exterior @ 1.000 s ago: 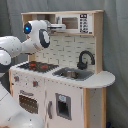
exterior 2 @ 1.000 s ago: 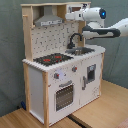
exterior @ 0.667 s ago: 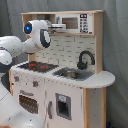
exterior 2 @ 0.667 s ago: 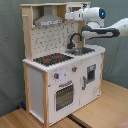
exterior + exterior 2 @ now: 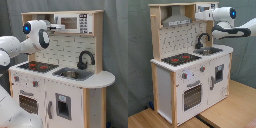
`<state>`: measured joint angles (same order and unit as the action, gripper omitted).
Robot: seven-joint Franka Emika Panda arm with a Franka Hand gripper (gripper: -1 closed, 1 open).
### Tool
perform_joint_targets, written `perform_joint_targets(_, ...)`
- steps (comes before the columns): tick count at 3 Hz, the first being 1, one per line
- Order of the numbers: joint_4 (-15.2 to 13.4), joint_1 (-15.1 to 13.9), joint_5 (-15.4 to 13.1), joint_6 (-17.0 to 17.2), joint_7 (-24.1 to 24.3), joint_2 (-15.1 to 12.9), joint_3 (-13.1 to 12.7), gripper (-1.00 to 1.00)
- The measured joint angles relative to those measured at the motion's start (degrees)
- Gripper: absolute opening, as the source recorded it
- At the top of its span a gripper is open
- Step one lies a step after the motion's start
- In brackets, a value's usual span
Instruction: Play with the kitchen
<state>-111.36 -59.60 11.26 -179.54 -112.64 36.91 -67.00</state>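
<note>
The kitchen (image 5: pixel 75 92) (image 5: pixel 168 80) is a tall toy of pale wood and white panels, seen in both exterior views. It has a black faucet (image 5: pixel 85 59) (image 5: pixel 203 39), a sink (image 5: pixel 72 74) (image 5: pixel 209 50), a red-ringed stovetop (image 5: pixel 37 66) (image 5: pixel 180 59), an oven door (image 5: pixel 27 102) (image 5: pixel 192 95), a grey hood (image 5: pixel 175 20) and a small microwave (image 5: pixel 70 22) (image 5: pixel 205 7). My gripper (image 5: pixel 54 25) (image 5: pixel 201 15) is raised to the upper shelf, right at the microwave, high above the sink and faucet. It holds the microwave door's handle.
The white arm (image 5: pixel 15 47) reaches in from the first exterior view's left and from the second exterior view's right (image 5: pixel 235 32). The kitchen stands on a wooden tabletop (image 5: pixel 228 107) in front of a grey curtain (image 5: pixel 138 50).
</note>
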Motion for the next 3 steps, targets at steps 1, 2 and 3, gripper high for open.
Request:
perform_joint_targets(1,-2.47,4.53,0.0,-0.31,-0.02,0.06,3.38,-1.0)
perform_joint_targets(2,-5.1,8.79,0.03,-1.61,0.0,0.02,6.45,-1.0)
perform_joint_targets(3,-7.71,13.2,0.03,-2.65,-0.06,0.02,9.72,-1.0)
